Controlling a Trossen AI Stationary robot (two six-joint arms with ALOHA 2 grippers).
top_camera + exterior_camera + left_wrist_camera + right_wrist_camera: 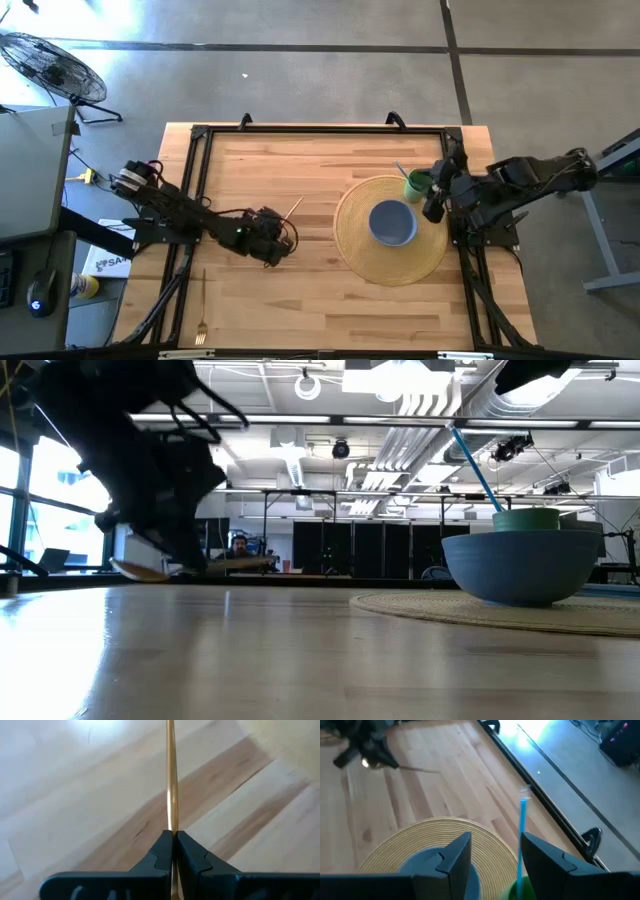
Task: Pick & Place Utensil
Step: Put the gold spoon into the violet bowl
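Note:
A thin gold utensil point(171, 780) sits in my shut left gripper point(173, 840) at the table's left middle. In the high view its handle point(294, 208) sticks out of the left gripper point(268, 238) toward the woven placemat point(352, 250). The blue bowl point(392, 222) stands on that mat, with a green cup point(416, 183) holding a blue straw point(523, 827) beside it. My right gripper point(492, 865) is open and hovers over the green cup, next to the straw. A second gold fork point(201, 310) lies flat near the table's near-left edge. My left gripper pinches the gold utensil's slender handle point(172, 822) between its two fingertips point(161, 851), coming from above at a slant. The handle runs straight out ahead of the fingers toward the placemat. The utensil lies about level, low over the wood; whether any end rests on it I cannot tell.
A black frame point(320, 130) borders the table on the far, left and right sides. A floor fan point(55, 65) and a desk stand beyond the left edge. Bare wood point(300, 300) stretches between the two arms and along the near side.

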